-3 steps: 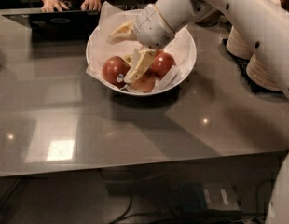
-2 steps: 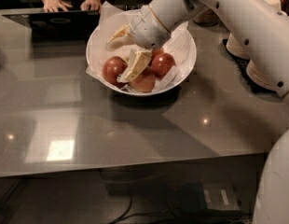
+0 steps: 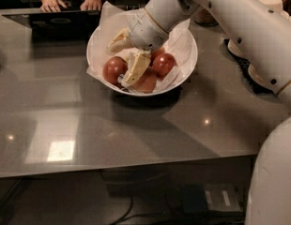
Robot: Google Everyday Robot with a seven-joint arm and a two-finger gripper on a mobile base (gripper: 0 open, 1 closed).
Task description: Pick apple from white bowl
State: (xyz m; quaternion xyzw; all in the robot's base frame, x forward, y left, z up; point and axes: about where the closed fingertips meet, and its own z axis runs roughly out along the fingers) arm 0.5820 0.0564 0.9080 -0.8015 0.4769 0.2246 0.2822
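The white bowl [image 3: 187, 41], lined with crinkled white paper, stands on the grey table toward the back. It holds several red apples. A dark red apple [image 3: 113, 69] lies at its left, another red one [image 3: 164, 63] at its right, and a lighter one [image 3: 148, 82] at the front. A small white sticker shows on the left one. My gripper [image 3: 127, 54] reaches down into the bowl from the upper right. It is open. One cream finger [image 3: 118, 40] is over the back left of the bowl. The other finger [image 3: 136, 67] lies between the left and right apples. It holds nothing.
Stacks of beige paper bowls [image 3: 270, 6] stand at the back right, behind my arm. A person's hands [image 3: 70, 3] rest at the far edge beside a dark flat tray [image 3: 51, 20]. The table's front edge runs along the bottom, with cables on the floor below.
The gripper has sunk slightly deeper into the bowl, its upper finger lower than before. The apples and the bowl have not moved.
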